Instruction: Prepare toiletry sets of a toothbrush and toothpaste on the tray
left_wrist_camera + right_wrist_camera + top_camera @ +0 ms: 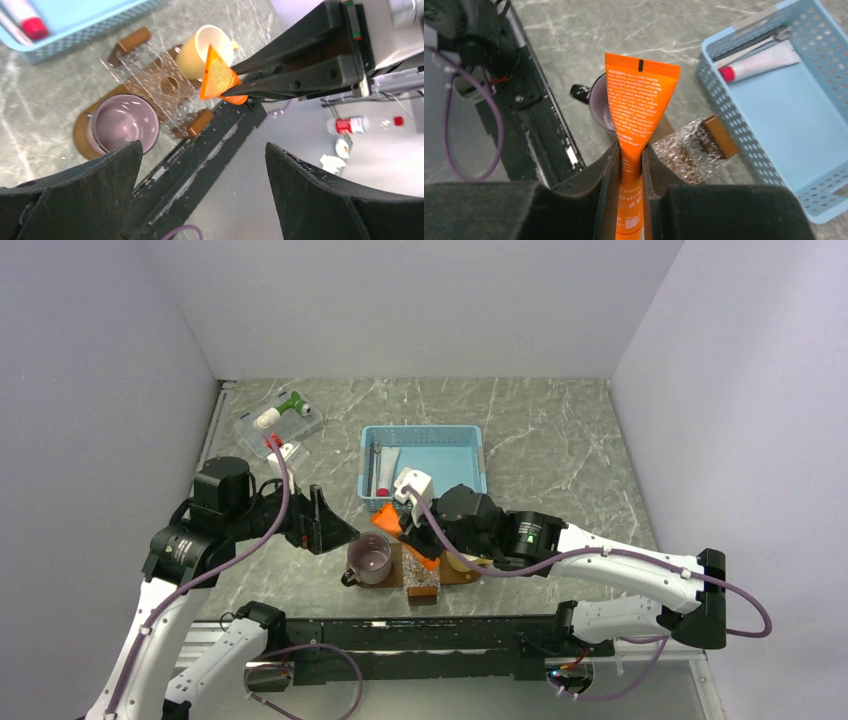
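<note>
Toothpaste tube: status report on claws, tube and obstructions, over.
Right claw shut on orange toothpaste tube, held aloft. Left claw open, empty. Purple mug and clear rack crowd the tray.

A mauve mug (370, 560) stands near the light-blue basket (447, 461), a clear plastic box (278, 421) farther left.

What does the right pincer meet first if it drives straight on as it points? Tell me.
Most likely the purple mug: the right pincer, shut on the toothpaste, points at it, with the tube's flat end leading. Depth is unclear.
</note>
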